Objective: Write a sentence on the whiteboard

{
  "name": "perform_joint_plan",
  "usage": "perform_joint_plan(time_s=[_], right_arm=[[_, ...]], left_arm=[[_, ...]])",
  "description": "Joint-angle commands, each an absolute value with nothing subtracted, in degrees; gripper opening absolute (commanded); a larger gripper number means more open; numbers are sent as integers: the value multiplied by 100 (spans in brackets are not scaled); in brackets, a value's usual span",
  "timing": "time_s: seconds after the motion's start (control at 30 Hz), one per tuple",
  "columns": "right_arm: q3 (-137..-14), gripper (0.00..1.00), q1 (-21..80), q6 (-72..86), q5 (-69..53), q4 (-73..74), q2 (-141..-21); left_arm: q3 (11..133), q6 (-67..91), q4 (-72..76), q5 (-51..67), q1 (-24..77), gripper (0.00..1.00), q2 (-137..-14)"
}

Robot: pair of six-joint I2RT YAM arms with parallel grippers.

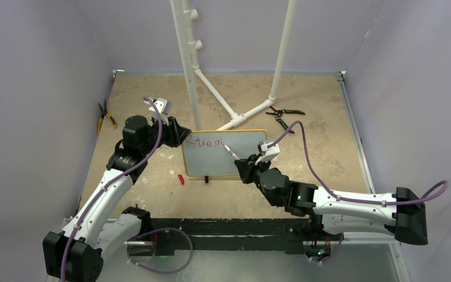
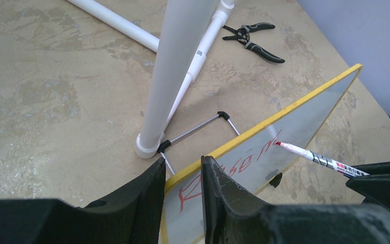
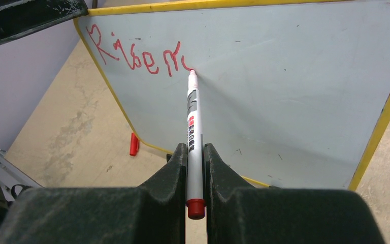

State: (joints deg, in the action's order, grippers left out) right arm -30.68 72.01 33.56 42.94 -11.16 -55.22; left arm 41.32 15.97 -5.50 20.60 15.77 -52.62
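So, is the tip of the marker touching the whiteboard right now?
Touching. In the right wrist view, the red tip of the marker rests on the whiteboard at the end of the red writing, with no gap visible.

Board (image 3: pixel 284 101): red hand-written script (image 3: pixel 132 60), 1 line, upper left corner.
- Right wrist view: reads "Rise" w/ cap R. 2-3 more strokes follow, approx "re" or "m", can't tell which. Last stroke ends at the marker (image 3: pixel 194 127) tip.
- Left wrist view: same script seen at a slant. "Rise" is legible, the rest isn't.
- Top view: roughly "Rise m", letters too small to confirm.

Marker barrel: printed label running lengthwise, a red block w/ light chars and black print beside it. Too small and blurred to read in all 3 views, so brand not made out.
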Motion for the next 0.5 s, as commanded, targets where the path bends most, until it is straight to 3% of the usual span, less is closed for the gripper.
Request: perform_joint_plan(time_s=[0.0, 0.47], right_arm=[[-3277, 0, 7172, 3203, 4746, -1239, -5474], [-3357, 0, 7172, 2898, 4630, -1582, -5624]], left_arm=[[4054, 1678, -587, 2199, 1573, 29, -5291], [4052, 1679, -563, 2229, 1573, 29, -5308]])
